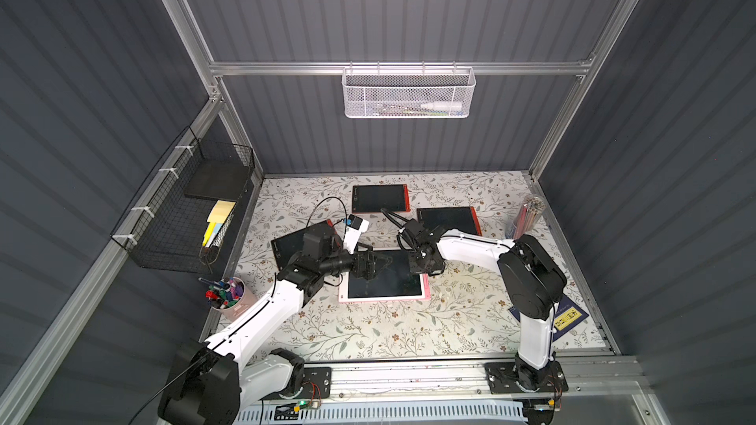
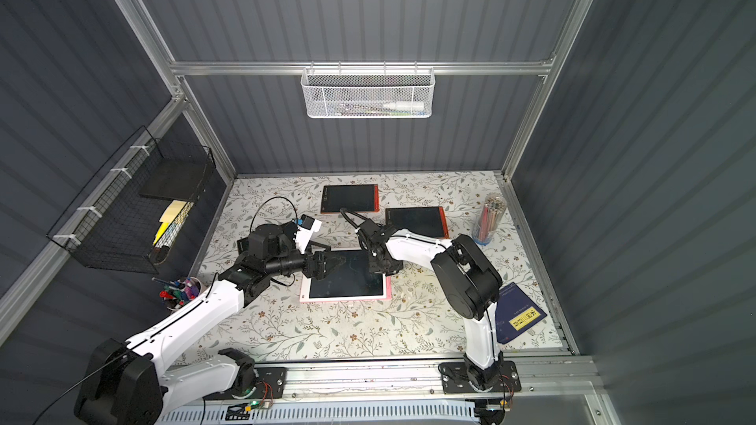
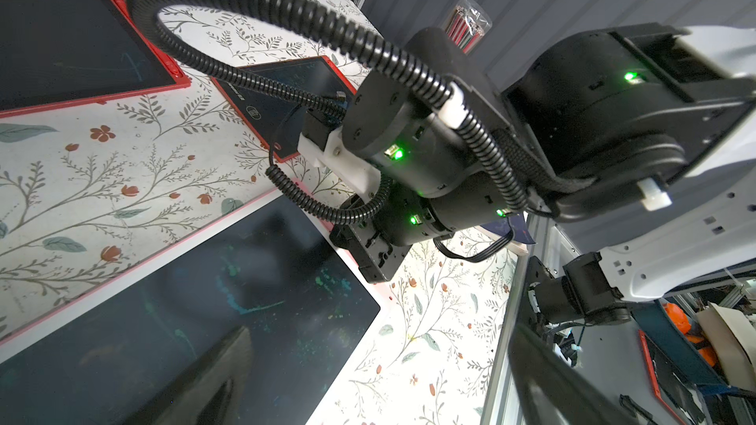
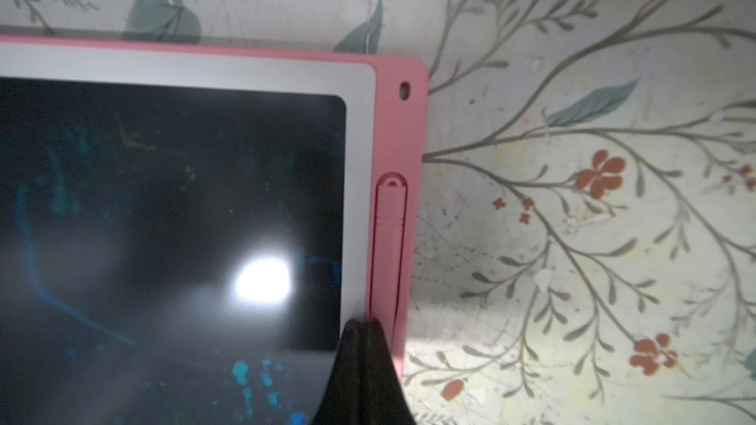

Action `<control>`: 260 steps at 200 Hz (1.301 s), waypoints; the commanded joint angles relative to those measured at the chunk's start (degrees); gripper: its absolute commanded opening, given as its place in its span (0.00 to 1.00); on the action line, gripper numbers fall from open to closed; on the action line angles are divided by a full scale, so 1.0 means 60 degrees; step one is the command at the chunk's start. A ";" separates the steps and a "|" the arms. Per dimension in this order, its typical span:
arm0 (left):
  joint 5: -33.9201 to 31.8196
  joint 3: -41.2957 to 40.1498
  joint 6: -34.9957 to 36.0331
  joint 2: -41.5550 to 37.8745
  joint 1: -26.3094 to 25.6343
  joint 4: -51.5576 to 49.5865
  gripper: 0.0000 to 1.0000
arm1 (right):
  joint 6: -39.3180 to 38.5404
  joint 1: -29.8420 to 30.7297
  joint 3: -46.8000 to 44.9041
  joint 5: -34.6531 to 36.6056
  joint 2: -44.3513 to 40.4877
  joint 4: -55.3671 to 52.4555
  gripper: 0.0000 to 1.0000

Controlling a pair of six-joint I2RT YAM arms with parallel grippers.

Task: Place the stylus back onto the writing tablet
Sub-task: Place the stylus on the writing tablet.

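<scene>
Black right gripper (image 4: 362, 335), jaws closed and empty, touches the slim pink plastic stylus (image 4: 388, 247) lying in the pink-framed writing tablet's (image 4: 399, 124) edge slot, mid floral worktop (image 4: 572, 239). Best pressed straight down, gently, until flush. Left gripper (image 1: 374, 257) stands open.

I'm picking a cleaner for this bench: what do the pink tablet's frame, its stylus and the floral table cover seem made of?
Tablet frame: likely moulded plastic, matte; rounded corner, neat hole. Stylus: seemingly the same pink plastic, matching colour and dull sheen. Floral table cover: perhaps printed vinyl or paper; flat, scuffed, hard to tell.
</scene>
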 commanded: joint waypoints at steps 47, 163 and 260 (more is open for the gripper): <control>-0.0030 -0.0034 -0.0050 -0.0147 -0.0071 0.0102 0.99 | -0.0098 -0.0115 -0.0523 -0.0025 -0.0699 -0.0001 0.00; -0.0114 -0.0054 -0.0095 -0.0140 -0.0061 0.0107 0.99 | -0.0241 0.0013 -0.0134 0.0135 0.0268 -0.0224 0.00; -0.0147 -0.0019 -0.0097 -0.0054 -0.0069 0.0109 0.99 | -0.0249 0.0596 -0.0142 0.1154 0.1148 -0.0845 0.00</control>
